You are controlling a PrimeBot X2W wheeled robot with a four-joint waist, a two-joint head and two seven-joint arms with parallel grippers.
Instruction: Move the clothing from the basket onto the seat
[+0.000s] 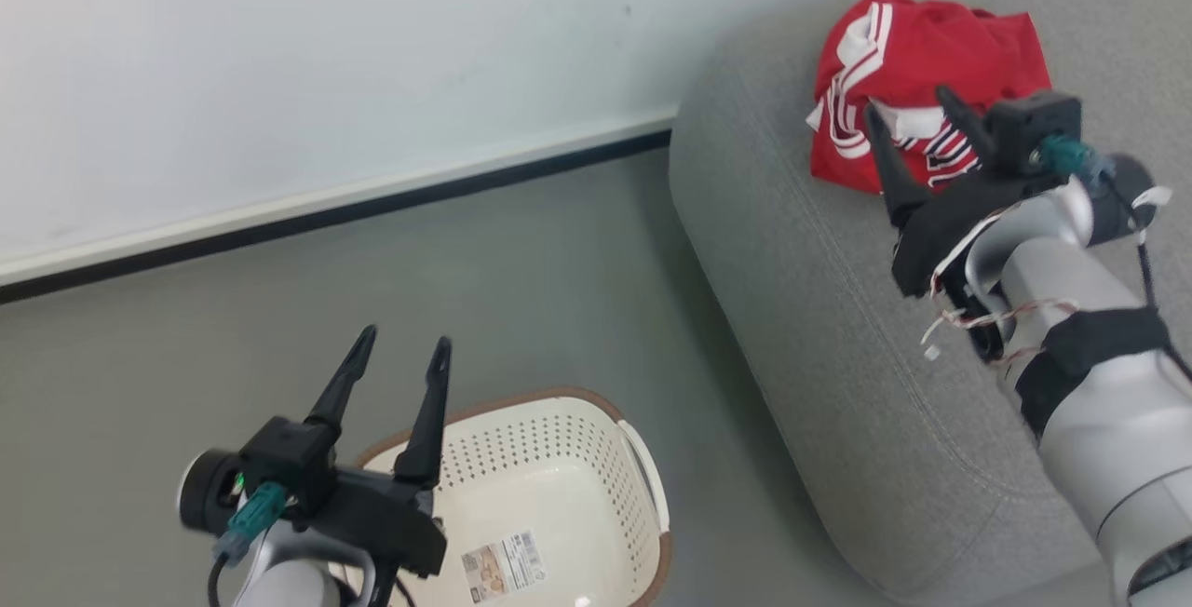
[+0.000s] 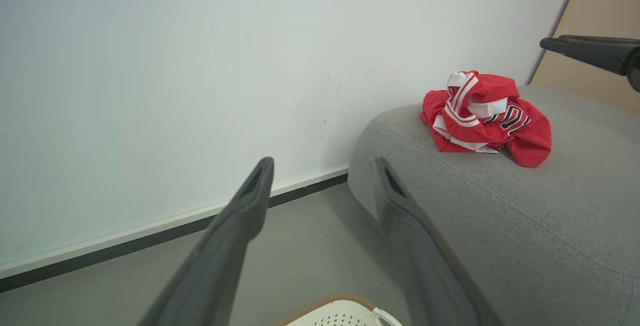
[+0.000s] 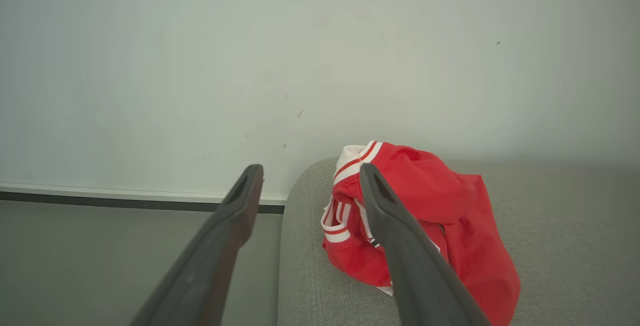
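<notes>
the clothing [image 1: 917,58] lies bunched on the seat [image 1: 819,309], just ahead of the right gripper [image 1: 907,99], which is spread wide and empty. the left gripper [image 1: 405,338], also spread and empty, hovers above the basket [image 1: 559,477].

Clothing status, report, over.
Left tool open, by basket. Right tool open, clear of clothing. Clothing heaped on seat. Nothing in the way.

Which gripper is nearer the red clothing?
Right. The right gripper is open right beside the clothing on the seat; the left gripper is by the basket, well away.
</notes>
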